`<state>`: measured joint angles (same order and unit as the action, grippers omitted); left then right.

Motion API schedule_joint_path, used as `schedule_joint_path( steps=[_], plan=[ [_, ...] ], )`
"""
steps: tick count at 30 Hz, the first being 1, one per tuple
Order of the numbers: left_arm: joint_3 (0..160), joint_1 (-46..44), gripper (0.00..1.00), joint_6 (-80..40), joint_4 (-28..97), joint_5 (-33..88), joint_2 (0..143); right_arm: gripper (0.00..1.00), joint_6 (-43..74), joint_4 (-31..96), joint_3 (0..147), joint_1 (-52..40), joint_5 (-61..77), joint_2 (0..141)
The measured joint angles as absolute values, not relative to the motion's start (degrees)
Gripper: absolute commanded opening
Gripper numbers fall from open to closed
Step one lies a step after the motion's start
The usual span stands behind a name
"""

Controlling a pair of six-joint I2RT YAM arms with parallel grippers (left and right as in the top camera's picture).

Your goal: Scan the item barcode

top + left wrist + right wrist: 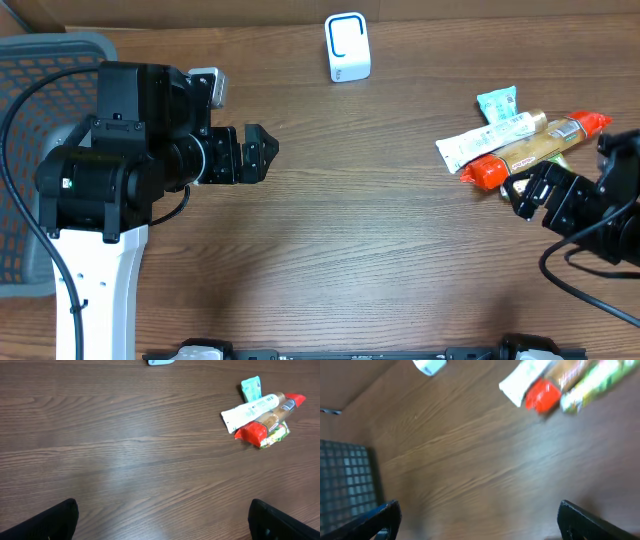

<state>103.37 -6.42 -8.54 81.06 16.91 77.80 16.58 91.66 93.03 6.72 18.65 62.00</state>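
The pile of packets [520, 148] lies at three o'clock on the dark wood-grain table [380, 260], its long axis running eight to two o'clock, just at eleven o'clock from our right gripper [527, 195], the nearer one, spread wide and empty. Our left gripper [262, 152], likewise wide and empty, sits well apart at nine, with the white scanner [347, 47] at twelve.

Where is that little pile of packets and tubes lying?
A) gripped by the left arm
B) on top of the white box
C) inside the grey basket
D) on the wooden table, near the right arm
D: the pile lies on the wooden table, just ahead of the right tool, which is open and holds nothing.
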Motion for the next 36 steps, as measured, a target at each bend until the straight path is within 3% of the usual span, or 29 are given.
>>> schedule_joint_path(
  steps=[8, 16, 26, 36],
  plan=[
    [103.37, -6.42, 0.99, -8.51, 81.10, 16.93, 77.80, 1.00, 2.13, 77.49, 87.00, 3.77, 19.20, 58.98],
    [103.35, -6.42, 0.99, -8.51, 81.03, 16.93, 77.80, 1.00, -7.22, 44.84, 58.78, -5.63, 17.47, 41.06],
    [103.33, -6.42, 1.00, -8.51, 81.03, 16.91, 77.80, 1.00, -10.76, 8.27, 22.02, -7.22, 16.99, 19.38],
    [103.33, -6.42, 1.00, -8.54, 81.06, 16.93, 77.80, 1.00, -11.20, 0.21, 4.62, -7.22, 15.70, 5.28]
  ],
)
